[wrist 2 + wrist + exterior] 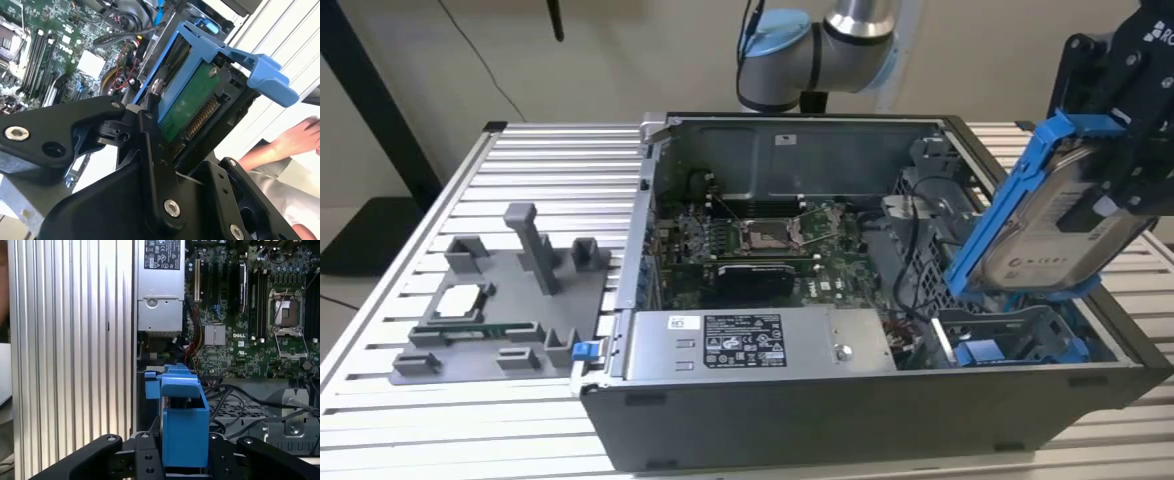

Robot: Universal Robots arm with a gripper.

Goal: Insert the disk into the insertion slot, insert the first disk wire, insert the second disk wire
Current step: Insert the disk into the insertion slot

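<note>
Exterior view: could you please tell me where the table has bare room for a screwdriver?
Bare ribbed table lies between the grey fixture plate and the far edge, and along the near edge before that plate. Crowded: inside the case and around the disk above the insertion slot.

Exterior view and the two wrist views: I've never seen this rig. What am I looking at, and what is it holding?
The exterior view looks from outside at a slatted metal table with an open computer case on it. The robot arm rises beyond the case. Both wrist views ride on the arm and look past its black gripper. The gripper is shut on the disk, a silver drive in a blue frame, held tilted above the insertion slot at the exterior view's right, not yet in. A grey parts fixture lies on the table at the exterior view's left.
</note>
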